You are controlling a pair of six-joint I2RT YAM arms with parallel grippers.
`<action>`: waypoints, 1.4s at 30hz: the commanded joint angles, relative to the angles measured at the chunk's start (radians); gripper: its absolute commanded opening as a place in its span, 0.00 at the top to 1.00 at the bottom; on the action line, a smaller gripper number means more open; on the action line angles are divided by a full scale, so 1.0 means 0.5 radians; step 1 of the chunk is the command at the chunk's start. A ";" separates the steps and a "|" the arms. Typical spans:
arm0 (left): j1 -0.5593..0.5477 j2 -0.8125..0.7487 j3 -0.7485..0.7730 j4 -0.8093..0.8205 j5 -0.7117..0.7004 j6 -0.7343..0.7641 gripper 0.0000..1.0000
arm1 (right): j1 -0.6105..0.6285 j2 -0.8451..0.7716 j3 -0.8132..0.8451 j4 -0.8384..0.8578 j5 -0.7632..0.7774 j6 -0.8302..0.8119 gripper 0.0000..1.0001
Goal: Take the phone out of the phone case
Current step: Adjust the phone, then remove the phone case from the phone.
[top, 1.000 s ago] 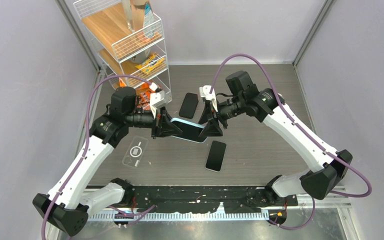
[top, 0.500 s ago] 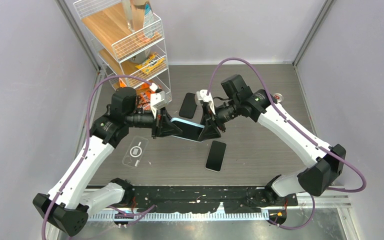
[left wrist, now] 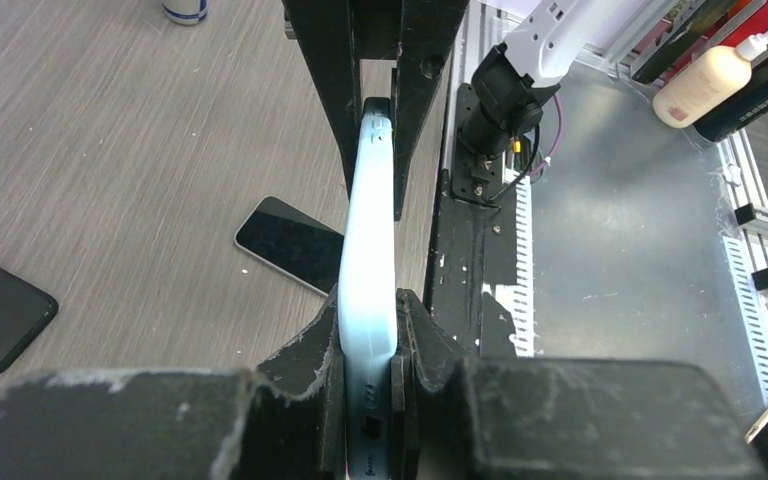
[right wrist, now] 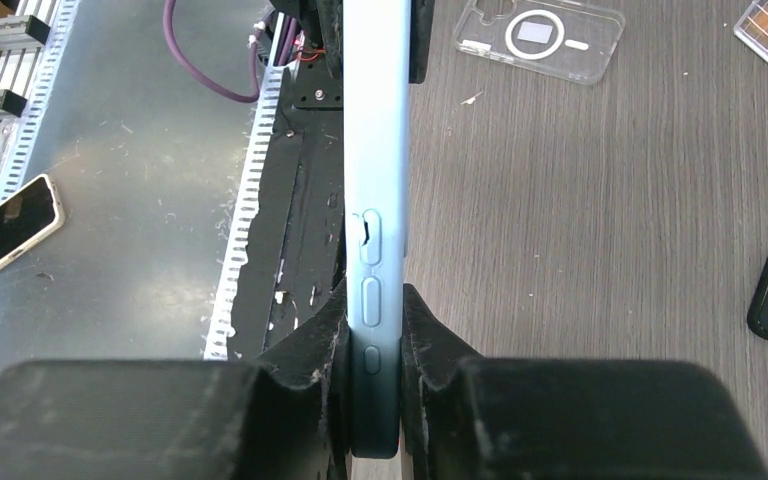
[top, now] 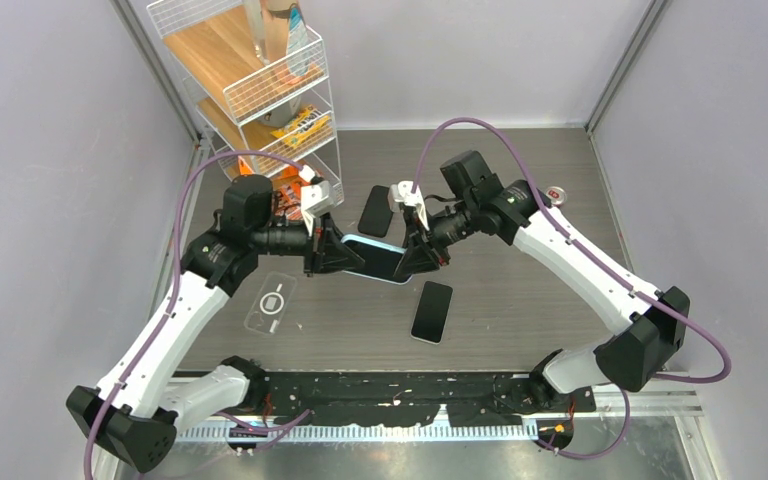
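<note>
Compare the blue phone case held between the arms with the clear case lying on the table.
The blue case is opaque light blue; the clear case is see-through with a white ring. The blue case is held on edge above the table, pinched at its ends by the left fingers and right fingers; the clear case lies flat, untouched. Both are phone cases of similar shape.

the left arm (top: 175, 315) and the right arm (top: 580, 262) are held raised and bent at the elbow, with the forearms angled inward so that the wrists face each other at the middle. the left claw (top: 332, 256) is clamped on one end of the pale blue phone case (top: 372, 259), fingers (left wrist: 312, 352) pressed to both faces. the right claw (top: 415, 258) is closed tight on the opposite end.
</note>
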 commanded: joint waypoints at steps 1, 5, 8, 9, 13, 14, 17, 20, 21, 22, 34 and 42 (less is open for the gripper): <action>-0.008 -0.049 -0.021 0.180 0.014 0.042 0.76 | 0.018 -0.035 0.006 0.036 -0.095 0.052 0.95; -0.008 -0.074 -0.040 0.165 -0.038 0.021 0.38 | 0.018 -0.089 -0.004 0.024 -0.022 0.020 0.95; -0.004 -0.084 -0.038 0.158 -0.061 -0.001 0.18 | 0.018 -0.124 -0.012 0.007 0.042 -0.008 0.94; 0.000 -0.086 -0.032 0.162 -0.080 -0.019 0.14 | 0.018 -0.141 -0.011 0.004 0.073 -0.012 0.95; 0.027 -0.068 -0.004 0.230 -0.103 -0.164 0.09 | 0.018 -0.187 -0.025 -0.005 0.163 -0.045 0.94; 0.033 -0.058 0.003 0.248 -0.092 -0.202 0.09 | 0.018 -0.203 -0.027 -0.007 0.174 -0.055 0.95; 0.042 -0.020 0.034 0.288 -0.031 -0.292 0.09 | 0.018 -0.230 -0.047 -0.004 0.218 -0.071 0.95; 0.042 0.012 0.049 0.320 0.030 -0.353 0.14 | 0.017 -0.268 -0.063 -0.005 0.241 -0.086 0.94; 0.043 0.021 0.046 0.336 0.051 -0.372 0.17 | 0.018 -0.275 -0.073 -0.005 0.252 -0.090 0.94; 0.043 0.026 0.044 0.348 0.070 -0.388 0.19 | 0.018 -0.287 -0.077 -0.005 0.257 -0.096 0.95; 0.048 0.104 0.018 0.580 0.230 -0.624 0.39 | 0.016 -0.316 -0.131 0.023 0.299 -0.111 0.94; 0.048 0.187 -0.013 0.784 0.342 -0.832 0.71 | 0.016 -0.340 -0.167 0.044 0.328 -0.117 0.95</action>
